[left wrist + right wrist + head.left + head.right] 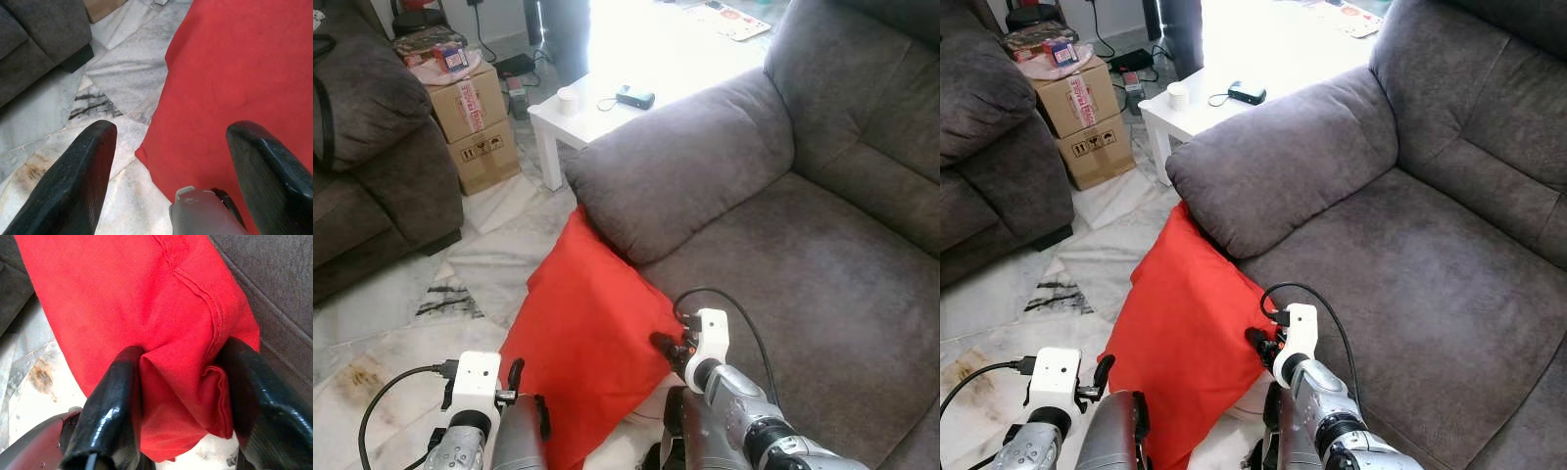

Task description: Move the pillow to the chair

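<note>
Pillow (582,343) leans on the sofa (783,255), its edge pinched in the right hand (183,396); left hand (171,161) open beside it.

Red pillow (582,343) leans on the front of the grey sofa (803,284), its top corner tucked under the padded armrest (685,166); no gap on that side. Right hand (181,387) is pinched onto the pillow's sofa-side edge, boxed in by the seat front. Left hand (166,161) hangs spread over the pillow's outer edge. Open marble floor (401,313) to the left, up to the dark armchair (372,147). Cardboard boxes (475,122) and white surface (607,108) block the far end.
</note>
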Tool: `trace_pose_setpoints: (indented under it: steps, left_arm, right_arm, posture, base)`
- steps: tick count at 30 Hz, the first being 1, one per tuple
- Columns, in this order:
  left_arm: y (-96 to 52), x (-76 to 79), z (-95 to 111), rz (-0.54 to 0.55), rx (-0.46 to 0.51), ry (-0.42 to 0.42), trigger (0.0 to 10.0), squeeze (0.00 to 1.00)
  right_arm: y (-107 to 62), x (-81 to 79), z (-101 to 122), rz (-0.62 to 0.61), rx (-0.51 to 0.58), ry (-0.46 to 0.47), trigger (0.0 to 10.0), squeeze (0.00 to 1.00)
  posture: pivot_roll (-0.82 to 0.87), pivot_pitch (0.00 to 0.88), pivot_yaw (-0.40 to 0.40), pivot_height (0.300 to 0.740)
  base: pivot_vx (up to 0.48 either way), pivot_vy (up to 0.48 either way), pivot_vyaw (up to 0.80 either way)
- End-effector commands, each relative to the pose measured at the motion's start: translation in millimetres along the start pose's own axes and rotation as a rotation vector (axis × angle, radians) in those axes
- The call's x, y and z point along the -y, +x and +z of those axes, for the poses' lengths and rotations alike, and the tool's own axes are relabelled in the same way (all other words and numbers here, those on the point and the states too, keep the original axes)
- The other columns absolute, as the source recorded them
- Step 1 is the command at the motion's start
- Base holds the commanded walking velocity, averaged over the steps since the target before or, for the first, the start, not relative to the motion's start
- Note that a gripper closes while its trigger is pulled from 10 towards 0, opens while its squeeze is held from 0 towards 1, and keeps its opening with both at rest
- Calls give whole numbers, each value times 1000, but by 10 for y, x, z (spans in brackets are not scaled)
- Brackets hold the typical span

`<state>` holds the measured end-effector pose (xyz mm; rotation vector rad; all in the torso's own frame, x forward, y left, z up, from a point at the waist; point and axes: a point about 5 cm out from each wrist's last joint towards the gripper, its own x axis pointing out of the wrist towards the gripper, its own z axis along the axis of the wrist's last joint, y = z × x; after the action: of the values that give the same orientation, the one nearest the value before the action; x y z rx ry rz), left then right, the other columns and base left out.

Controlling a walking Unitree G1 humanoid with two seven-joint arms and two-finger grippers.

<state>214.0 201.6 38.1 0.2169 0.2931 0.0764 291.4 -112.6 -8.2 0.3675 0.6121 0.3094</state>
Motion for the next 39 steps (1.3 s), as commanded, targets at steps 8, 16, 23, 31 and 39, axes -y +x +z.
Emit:
trace_pose_setpoints:
  steps: [8,16,23,31,39]
  left_arm:
    - [4,-4,-57,-10,-24,5,10000,0]
    - [30,-11,-30,-16,-16,9,10000,0]
    - [64,-1,-1,-20,-8,8,10000,0]
    - [135,-9,39,-21,5,11,10000,0]
    - [201,-28,74,-18,19,11,10000,0]
  right_arm:
    - [-14,4,-97,-12,-32,-2,0,0]
    - [-12,-10,-114,-10,-34,-3,0,0]
    - [-8,-12,-98,-13,-28,-11,0,0]
    - [9,-37,-58,-7,-19,-26,0,0]
    - [30,-73,-18,-2,-11,-56,0,0]
  posture:
    - [157,152,-54,593]
    - [157,151,-45,593]
    - [154,138,-41,593]
    - [153,113,-36,593]
    - [154,86,-32,593]
  base:
    - [0,0,0]
    - [0,0,0]
    - [0,0,0]
    - [0,0,0]
    - [0,0,0]
